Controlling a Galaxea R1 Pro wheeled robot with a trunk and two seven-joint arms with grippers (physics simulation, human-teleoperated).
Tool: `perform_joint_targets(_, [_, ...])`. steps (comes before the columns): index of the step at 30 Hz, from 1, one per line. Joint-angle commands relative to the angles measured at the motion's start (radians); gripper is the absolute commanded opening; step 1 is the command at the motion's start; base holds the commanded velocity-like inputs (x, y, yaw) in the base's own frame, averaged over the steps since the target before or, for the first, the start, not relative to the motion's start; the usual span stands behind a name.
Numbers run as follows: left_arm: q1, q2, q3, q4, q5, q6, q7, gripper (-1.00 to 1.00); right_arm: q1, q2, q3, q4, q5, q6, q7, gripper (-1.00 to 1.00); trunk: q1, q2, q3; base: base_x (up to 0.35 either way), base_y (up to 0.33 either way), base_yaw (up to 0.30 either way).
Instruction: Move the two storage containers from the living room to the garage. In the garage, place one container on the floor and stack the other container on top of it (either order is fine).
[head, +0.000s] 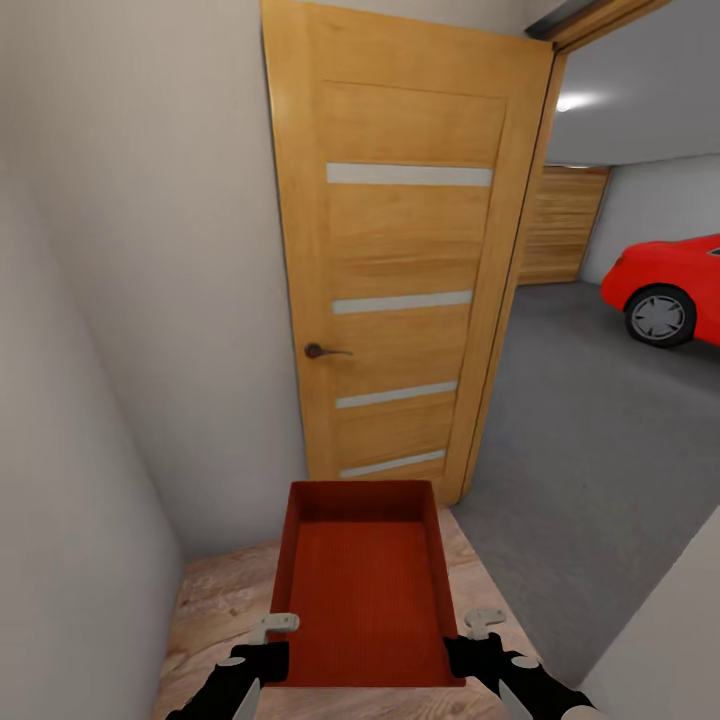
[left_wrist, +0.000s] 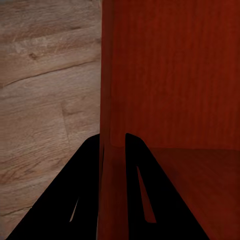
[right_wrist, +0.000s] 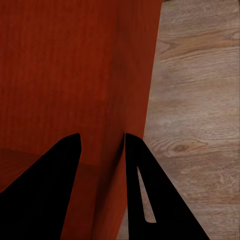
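Observation:
One orange-red storage container (head: 365, 590), topless and ribbed, hangs level in front of me above the wood-plank flooring (head: 215, 610). My left gripper (head: 268, 640) is shut on its left wall near the closest corner. My right gripper (head: 480, 635) is shut on its right wall. In the left wrist view the gripper (left_wrist: 112, 142) straddles the wall of the container (left_wrist: 170, 75), one black finger on each side. The right wrist view shows the same hold, gripper (right_wrist: 102, 140) on the container (right_wrist: 65, 65). Through the doorway at right lies the garage with its dark grey floor (head: 590, 430). The living room is out of view.
An open wooden door (head: 410, 250) stands straight ahead, swung against the pale wall (head: 80, 400) that closes in on the left. A red car (head: 670, 285) is parked far right in the garage. Another wall corner (head: 670, 640) sits at lower right.

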Motion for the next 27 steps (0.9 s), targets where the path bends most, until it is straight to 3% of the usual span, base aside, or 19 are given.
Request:
perform_joint_targets(1, [-0.001,0.048,0.044,-0.021,0.005,0.006,-0.002,-1.0,-0.001,-0.018,-0.016,0.003,0.011,-0.005,0.038,-1.0,0.001,-0.002,-0.002,0.169,0.224,0.0])
perform_joint_targets(14, [-0.001,0.047,0.044,-0.021,0.005,0.006,-0.002,-1.0,-0.001,-0.018,-0.016,0.003,0.012,-0.005,0.038,-1.0,0.001,-0.002,-0.002,0.122,0.141,-0.025])
perform_joint_targets(27, [-0.001,0.047,0.044,-0.02,0.005,0.007,-0.003,-1.0,-0.001,-0.019,-0.016,0.003,0.011,-0.005,0.038,-1.0,0.001,-0.002,-0.002,0.002,0.003,-0.261])
